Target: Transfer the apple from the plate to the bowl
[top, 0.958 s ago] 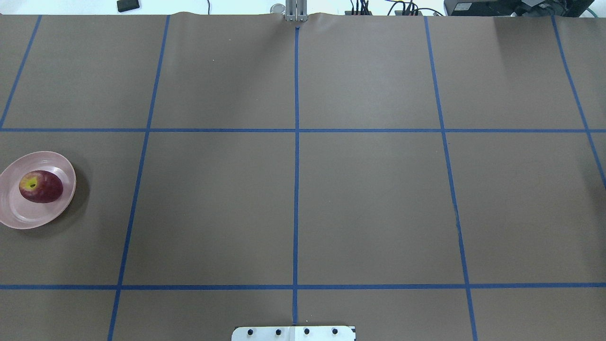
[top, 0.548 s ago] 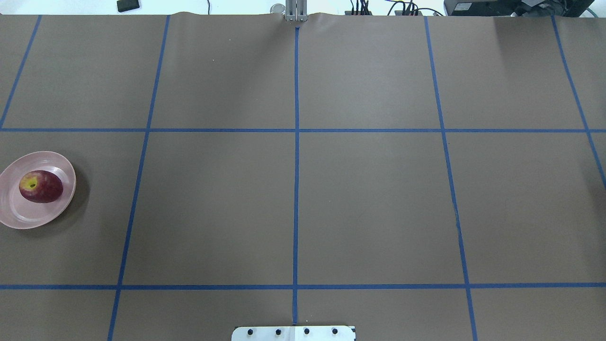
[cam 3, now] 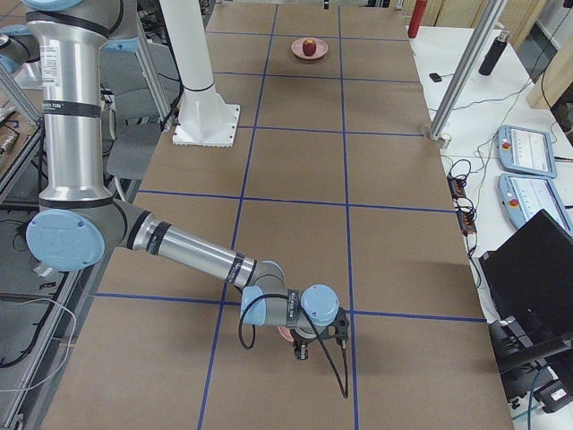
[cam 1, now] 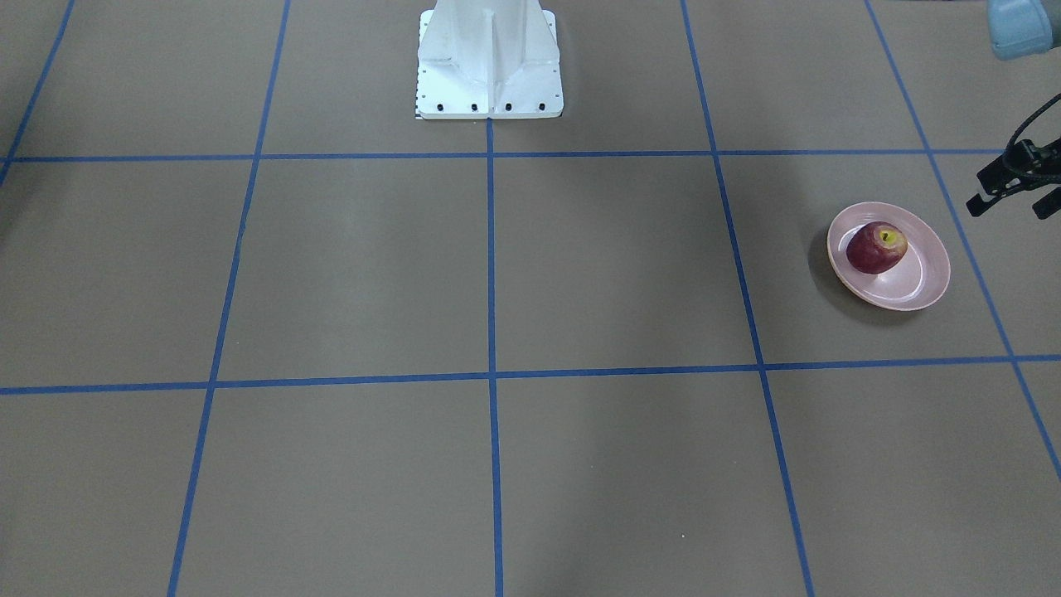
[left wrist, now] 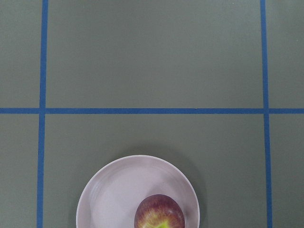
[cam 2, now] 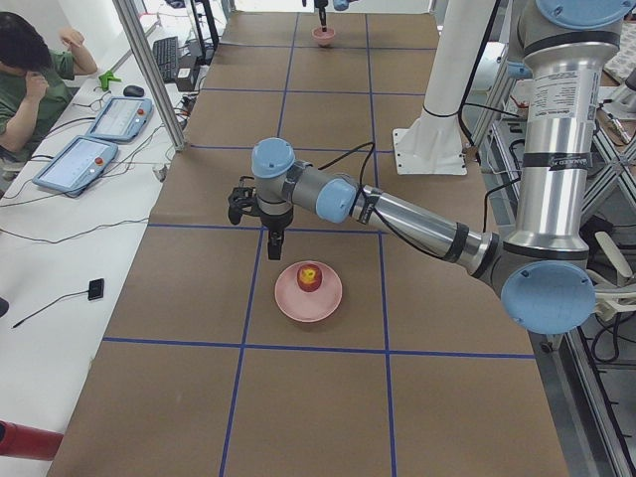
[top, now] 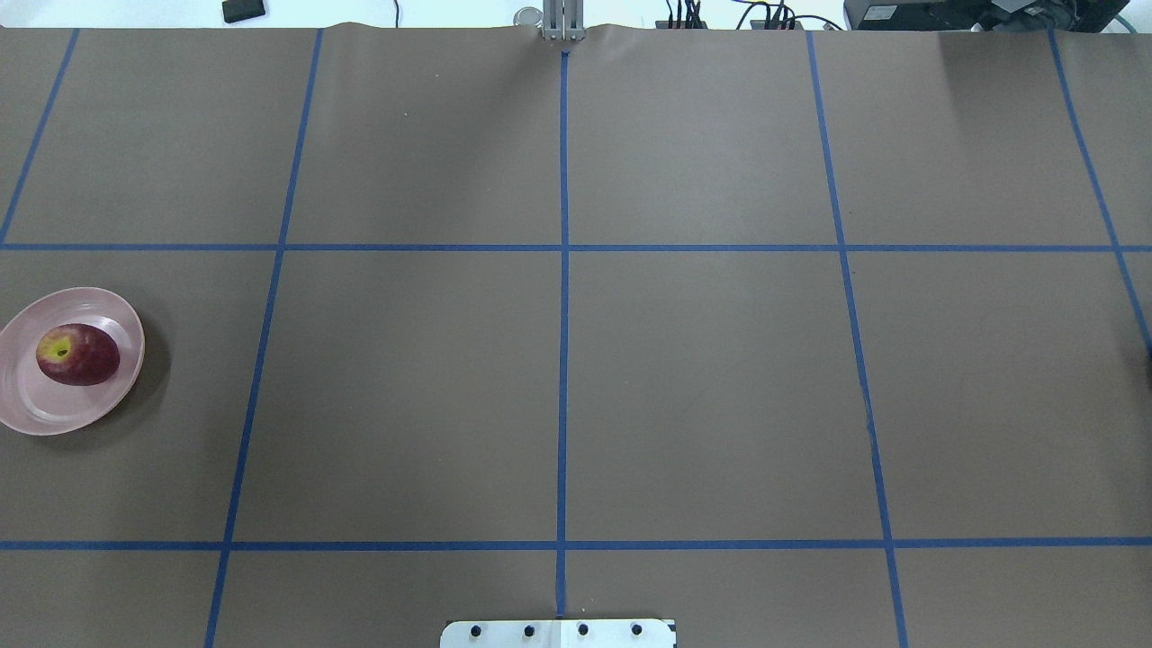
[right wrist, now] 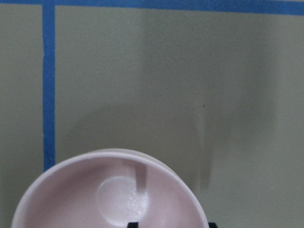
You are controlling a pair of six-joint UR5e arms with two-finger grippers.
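The dark red apple [top: 78, 355] lies on the pale pink plate [top: 27, 405] at the table's far left; both show in the front view, apple [cam 1: 876, 246] and plate [cam 1: 924, 278]. My left gripper [cam 1: 1011, 205] hangs open and empty above the table just beyond the plate, also seen from the left end [cam 2: 275, 246]. The left wrist view shows the apple [left wrist: 159, 213] at its bottom edge. The small pink bowl [right wrist: 71, 190] is empty at the table's far right end. My right gripper [right wrist: 172, 224] is down at the table, closing on it.
The white robot base [cam 1: 489, 58] stands at the middle of the near table edge. Blue tape lines grid the brown table [top: 558, 360]. An aluminium post [cam 2: 149, 70] and an operator [cam 2: 30, 60] are beside the table's far side.
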